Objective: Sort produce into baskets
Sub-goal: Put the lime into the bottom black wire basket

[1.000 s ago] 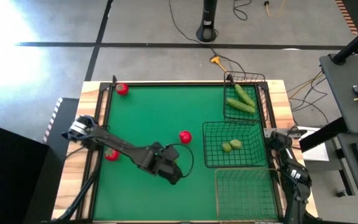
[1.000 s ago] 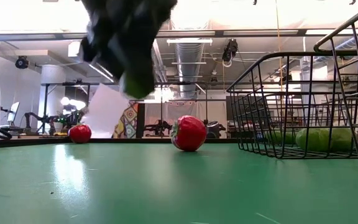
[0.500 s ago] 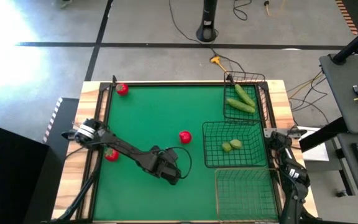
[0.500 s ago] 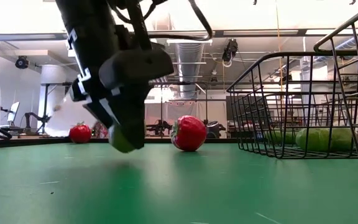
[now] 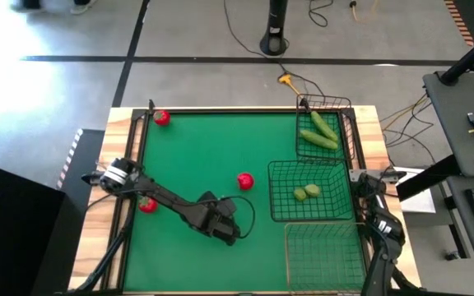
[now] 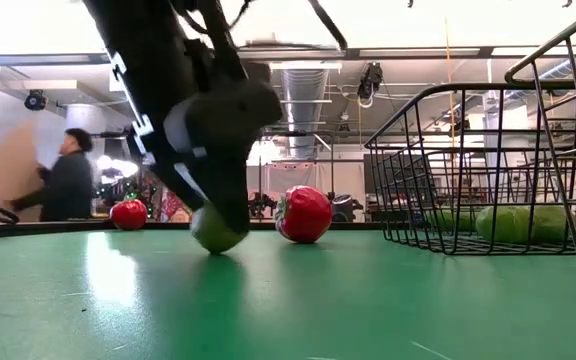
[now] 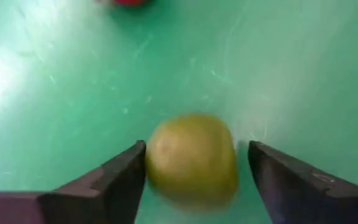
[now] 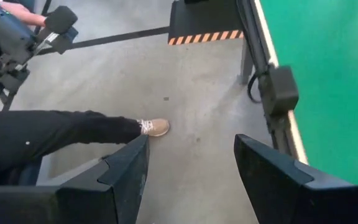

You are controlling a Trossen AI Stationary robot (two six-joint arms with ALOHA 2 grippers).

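Observation:
A round yellow-green fruit (image 7: pixel 191 158) rests on the green mat (image 6: pixel 368 300); the low view shows its underside (image 6: pixel 216 232) on the surface. My left gripper (image 7: pixel 196 146) slants down over it, open, one finger on either side. In the high view the gripper (image 5: pixel 227 234) hides the fruit. Three red fruits lie on the mat: far left (image 5: pixel 162 117), centre (image 5: pixel 244 181) and left edge (image 5: pixel 147 205). My right gripper (image 8: pixel 191 140) waits open and empty at the table's right edge (image 5: pixel 377 214). My left gripper stands around the yellow-green fruit from above, slanting down. One finger (image 7: pixel 120 174) lies right at the fruit's side (image 7: pixel 151 158), and I cannot tell whether it touches. The other finger (image 7: pixel 278 180) is apart from it by a visible gap. The fruit sits on the mat.
A narrow dark basket (image 5: pixel 327 100) at the far right holds two cucumbers (image 5: pixel 319 131). The square dark basket (image 5: pixel 271 191) holds two yellow-green fruits (image 5: pixel 307 192). A paler wire basket (image 5: pixel 287 251) stands nearer. A person (image 6: pixel 66 185) moves in the room behind.
My left gripper has come down toward the mat with the yellow-green fruit. The fruit hung well above the table a second ago and now rests on the green surface.

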